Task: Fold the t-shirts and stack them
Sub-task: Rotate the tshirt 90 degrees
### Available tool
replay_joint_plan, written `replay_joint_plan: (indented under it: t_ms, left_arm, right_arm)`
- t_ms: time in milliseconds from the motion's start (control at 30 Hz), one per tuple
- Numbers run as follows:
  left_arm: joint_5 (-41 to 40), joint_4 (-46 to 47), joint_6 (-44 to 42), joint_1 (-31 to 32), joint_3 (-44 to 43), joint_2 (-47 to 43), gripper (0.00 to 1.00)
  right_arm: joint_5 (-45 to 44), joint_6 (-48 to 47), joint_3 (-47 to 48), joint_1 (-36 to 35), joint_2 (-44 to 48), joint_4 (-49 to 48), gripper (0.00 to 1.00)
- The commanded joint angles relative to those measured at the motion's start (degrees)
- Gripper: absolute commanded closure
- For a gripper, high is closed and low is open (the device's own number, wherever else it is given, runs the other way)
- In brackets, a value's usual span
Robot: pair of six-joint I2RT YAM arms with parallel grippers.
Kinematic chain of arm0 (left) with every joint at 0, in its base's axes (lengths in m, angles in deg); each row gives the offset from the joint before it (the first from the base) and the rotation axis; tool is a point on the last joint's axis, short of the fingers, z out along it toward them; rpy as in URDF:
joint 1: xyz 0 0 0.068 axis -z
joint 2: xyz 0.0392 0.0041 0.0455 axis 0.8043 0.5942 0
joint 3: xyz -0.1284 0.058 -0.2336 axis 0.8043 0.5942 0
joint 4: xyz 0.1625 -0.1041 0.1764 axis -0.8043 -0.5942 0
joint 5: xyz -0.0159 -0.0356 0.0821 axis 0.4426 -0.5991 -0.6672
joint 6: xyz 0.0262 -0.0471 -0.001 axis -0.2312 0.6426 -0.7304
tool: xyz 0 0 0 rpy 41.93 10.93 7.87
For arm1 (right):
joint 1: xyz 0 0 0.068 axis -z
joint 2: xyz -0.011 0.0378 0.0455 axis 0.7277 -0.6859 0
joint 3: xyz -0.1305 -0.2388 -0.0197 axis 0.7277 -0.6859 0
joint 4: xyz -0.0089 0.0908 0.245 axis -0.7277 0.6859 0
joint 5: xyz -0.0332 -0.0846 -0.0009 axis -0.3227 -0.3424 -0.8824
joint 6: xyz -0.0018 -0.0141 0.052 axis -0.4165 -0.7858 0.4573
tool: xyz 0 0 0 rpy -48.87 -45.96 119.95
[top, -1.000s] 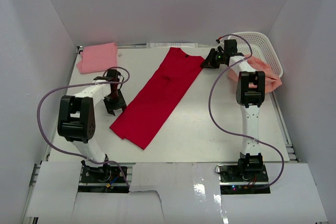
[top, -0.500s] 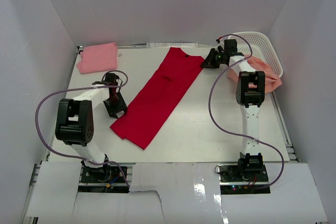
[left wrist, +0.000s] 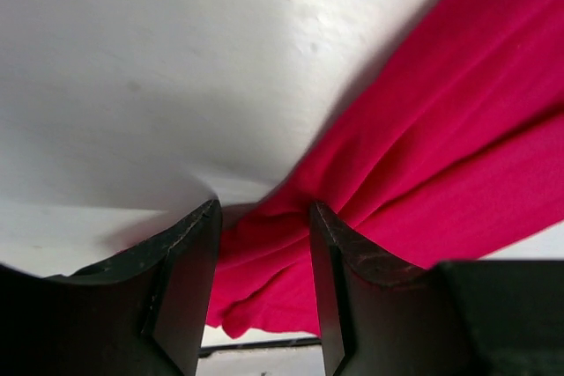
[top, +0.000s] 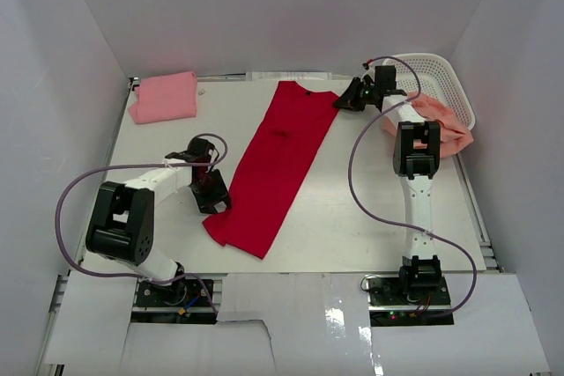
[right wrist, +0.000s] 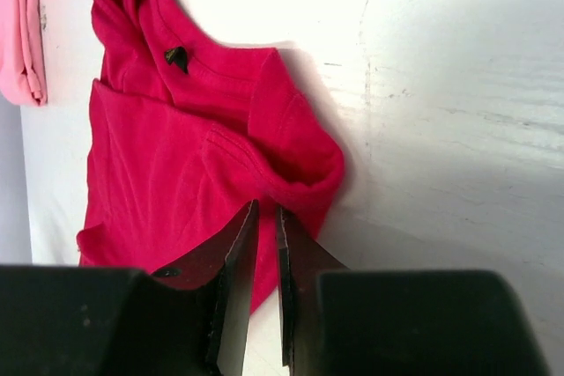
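The red t-shirt point(top: 280, 160) lies on the table point(top: 370, 209) as a long strip from the top centre of the overhead view down to the lower left. My left pincer point(top: 214, 200) clamps bunched cloth at its lower left edge. My right pincer point(top: 345, 103), narrow, pinches the upper right shoulder, so each arm has its nearer end.

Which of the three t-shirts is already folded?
The light pink cloth t-shirt in the far left corner; the bright red one lies stretched out, the salmon-peach one droops over the white basket.
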Motion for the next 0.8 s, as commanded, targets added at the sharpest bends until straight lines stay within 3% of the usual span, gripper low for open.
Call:
replay_joint_plan:
  t_ms: [0, 300, 767]
  left_arm:
    - [3.23, -0.66, 2.31, 3.55, 5.39, 1.94, 0.45]
    - [6.31, -0.05, 6.0, 9.88, 8.29, 0.09, 0.44]
    - [9.38, 0.13, 7.5, 12.43, 11.72, -4.3, 0.44]
  right_arm:
    - [-2.93, -1.38, 2.68, -0.53, -0.95, 0.06, 0.8]
    - [-12.07, -8.06, 0.58, -5.81, 2.91, 6.22, 0.8]
    - [-13.31, -5.78, 7.86, -10.2, -0.16, 8.15, 0.79]
